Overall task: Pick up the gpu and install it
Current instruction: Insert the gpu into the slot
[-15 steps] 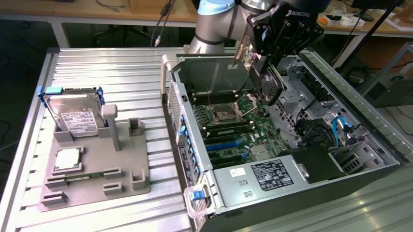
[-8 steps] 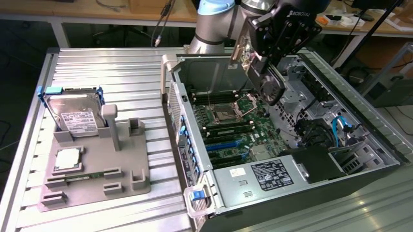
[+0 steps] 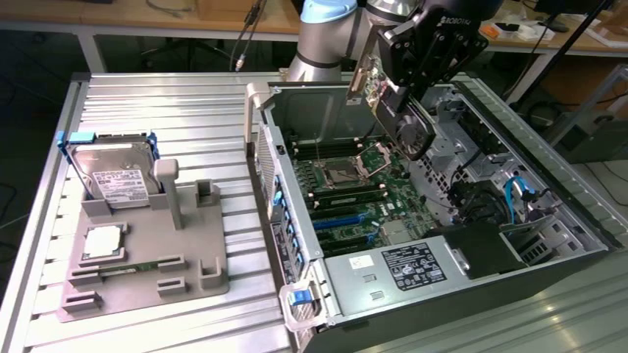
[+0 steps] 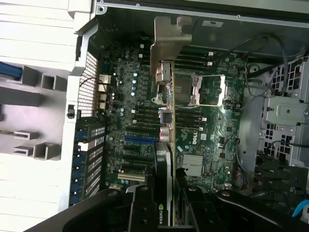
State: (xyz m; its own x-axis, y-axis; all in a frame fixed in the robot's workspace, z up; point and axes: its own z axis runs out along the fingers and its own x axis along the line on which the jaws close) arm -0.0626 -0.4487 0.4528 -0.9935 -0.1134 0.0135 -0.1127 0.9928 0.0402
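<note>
The gpu [image 3: 413,131] hangs tilted above the open computer case [image 3: 294,184], its silver end bracket [image 3: 364,68] pointing up and towards the back. My gripper [image 3: 404,92] is shut on the card's upper part. In the wrist view the gpu [image 4: 165,130] is seen edge-on, with its bracket [image 4: 169,41] at the far end and my gripper [image 4: 166,205] clamping it, a dark finger [image 4: 141,208] on each side. Below the card lies the motherboard [image 4: 203,135] with its expansion slots [image 4: 137,138]; the card is still clear of it.
A grey fixture [image 3: 187,279] on the slatted table at the exterior view's left holds a silver hard drive [image 3: 115,179] and a square processor chip [image 3: 103,243]. Inside the case are the CPU socket [image 3: 343,170], a black power-supply shroud [image 3: 476,250] and cables [image 3: 515,191].
</note>
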